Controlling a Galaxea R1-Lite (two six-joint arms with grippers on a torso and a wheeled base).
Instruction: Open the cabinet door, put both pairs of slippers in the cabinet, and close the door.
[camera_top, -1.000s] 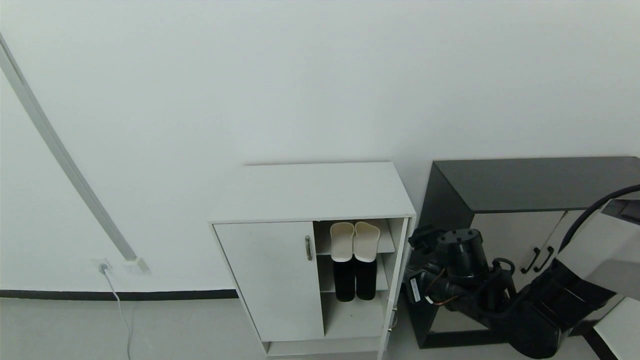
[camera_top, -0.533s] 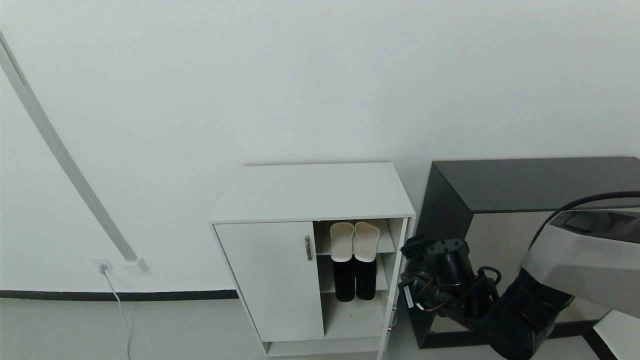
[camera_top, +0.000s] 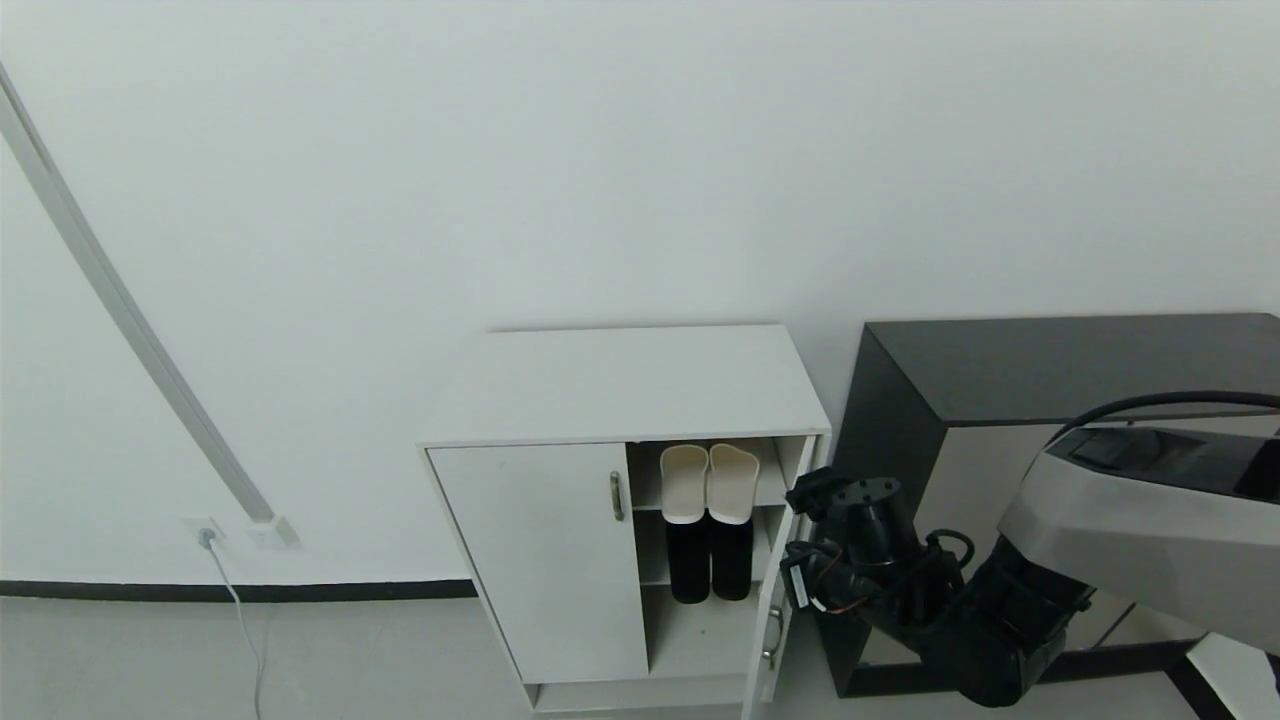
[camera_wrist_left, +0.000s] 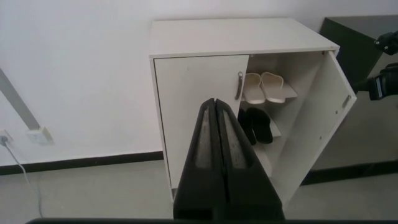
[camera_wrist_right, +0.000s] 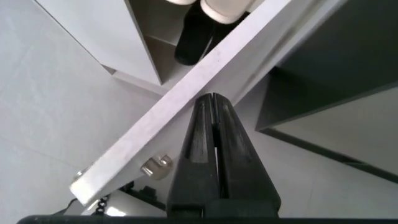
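Observation:
The white cabinet (camera_top: 630, 385) stands against the wall with its left door (camera_top: 540, 560) closed and its right door (camera_top: 768, 625) swung part-way open. Inside, a cream pair of slippers (camera_top: 710, 484) lies on the upper shelf and a black pair of slippers (camera_top: 711, 560) on the shelf below. My right gripper (camera_wrist_right: 213, 99) is shut, its tips against the outer face of the open door (camera_wrist_right: 186, 112), near the door handle (camera_wrist_right: 155, 165). My left gripper (camera_wrist_left: 216, 104) is shut and empty, held back from the cabinet (camera_wrist_left: 236, 37), facing its front.
A black cabinet (camera_top: 1060, 365) stands right beside the white one, behind my right arm. On the wall at left are a socket with a cable (camera_top: 207, 536) and a slanted grey conduit (camera_top: 120, 300). Open floor (camera_top: 300, 660) lies before the white cabinet.
My right arm has moved left toward the cabinet, and the right door has swung a little inward with it.

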